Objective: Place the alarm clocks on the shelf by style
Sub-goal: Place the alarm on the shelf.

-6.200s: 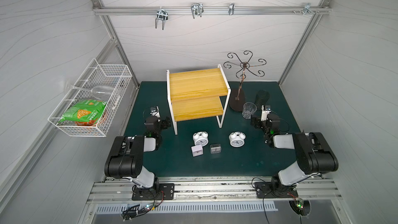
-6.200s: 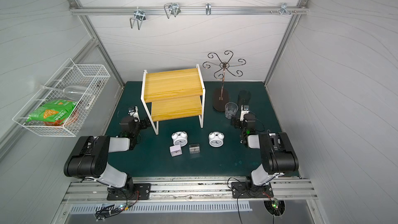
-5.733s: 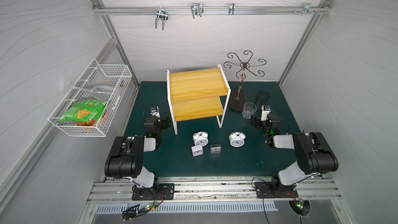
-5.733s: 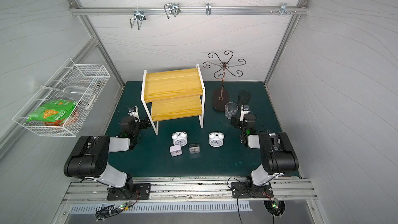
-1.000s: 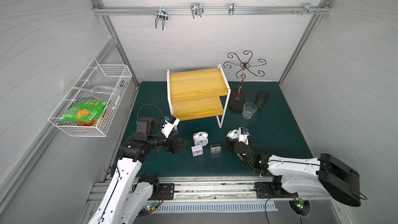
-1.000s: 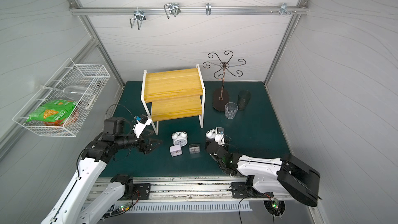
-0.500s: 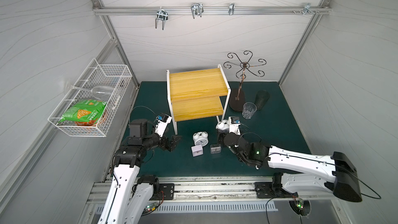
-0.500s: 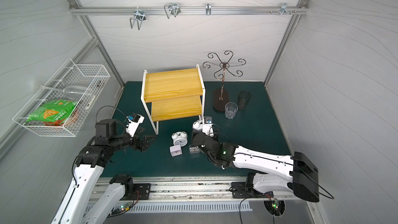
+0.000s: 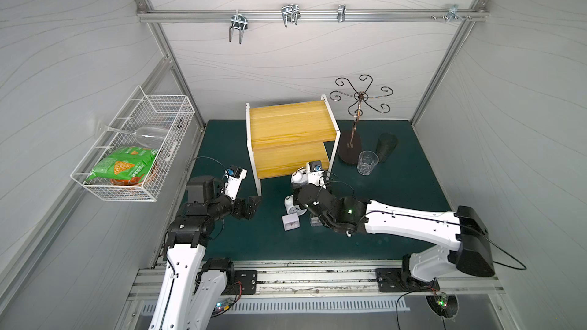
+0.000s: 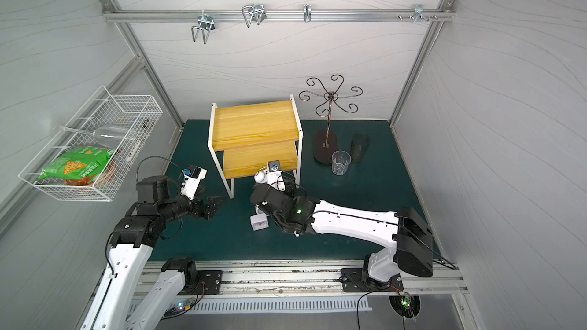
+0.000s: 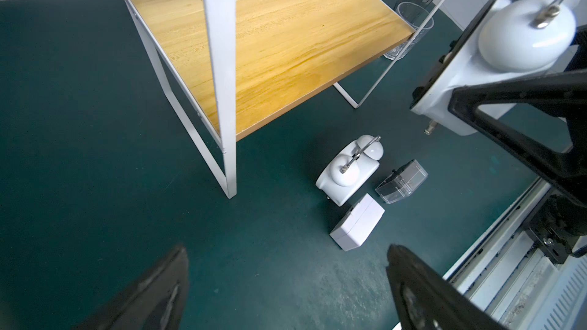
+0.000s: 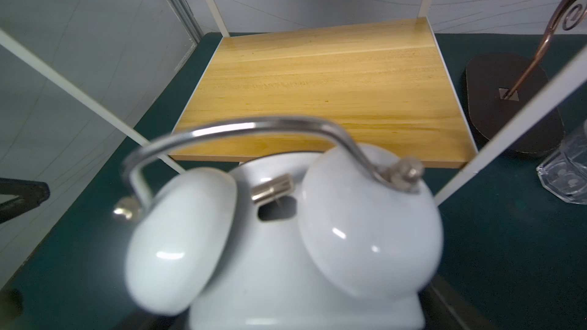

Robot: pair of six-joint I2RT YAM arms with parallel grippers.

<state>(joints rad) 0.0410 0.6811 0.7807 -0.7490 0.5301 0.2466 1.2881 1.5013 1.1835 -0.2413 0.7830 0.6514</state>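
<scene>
In both top views the right pincer pinches a round white twin-bell alarm clock above the dark green table, just before the two-tier yellow-board, white-framed shelf. Near it on the table stand a second twin-bell clock and a white square clock. The left pincer hangs spread, well aside.

From the left wrist, beyond its fingers, those two clocks and a clear-cased square clock sit close together.

From the right wrist, the pinched clock fills the foreground, with the shelf's lower board just beyond.

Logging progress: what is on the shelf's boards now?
Nothing: both shelf boards look bare. The right gripper holds a twin-bell clock before the lower board, covering part of its front edge in both top views.
</scene>
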